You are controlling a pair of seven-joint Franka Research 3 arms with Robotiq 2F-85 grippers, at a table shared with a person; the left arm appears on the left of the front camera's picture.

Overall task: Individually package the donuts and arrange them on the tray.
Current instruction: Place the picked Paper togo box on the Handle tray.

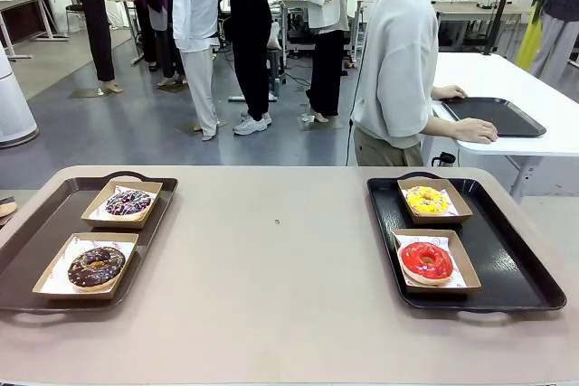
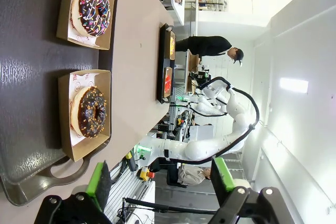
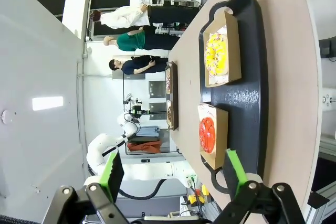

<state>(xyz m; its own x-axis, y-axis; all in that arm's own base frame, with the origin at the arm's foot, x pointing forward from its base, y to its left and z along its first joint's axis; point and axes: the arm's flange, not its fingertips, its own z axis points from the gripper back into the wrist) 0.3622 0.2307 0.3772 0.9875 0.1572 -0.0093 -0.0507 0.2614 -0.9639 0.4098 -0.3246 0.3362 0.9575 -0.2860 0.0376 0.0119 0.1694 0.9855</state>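
**Four boxed donuts on two trays, both grippers empty**

In the front view you see two black trays on the tabletop. The left tray [image 1: 36, 250] lies at the left edge, the right tray [image 1: 507, 259] near the right edge, well apart. Each carries two open brown boxes, one donut per box.

On the left tray, the sprinkled chocolate donut [image 1: 128, 202] sits toward the far edge and the dark chocolate donut [image 1: 96, 266] toward the near edge. On the right tray, the yellow donut [image 1: 427, 199] is toward the far edge and the red donut [image 1: 426, 260] toward the near edge.

Across the table a person stands with one hand [image 1: 475, 131] on a third tray [image 1: 507, 115] on a white table behind.

The left wrist view adds the left gripper [image 2: 163, 179]: fingers spread wide, nothing between them, off to the side of the near end of the left tray. The right wrist view shows the right gripper [image 3: 173, 174] likewise fully spread and empty, off to the side of the near end of the right tray.
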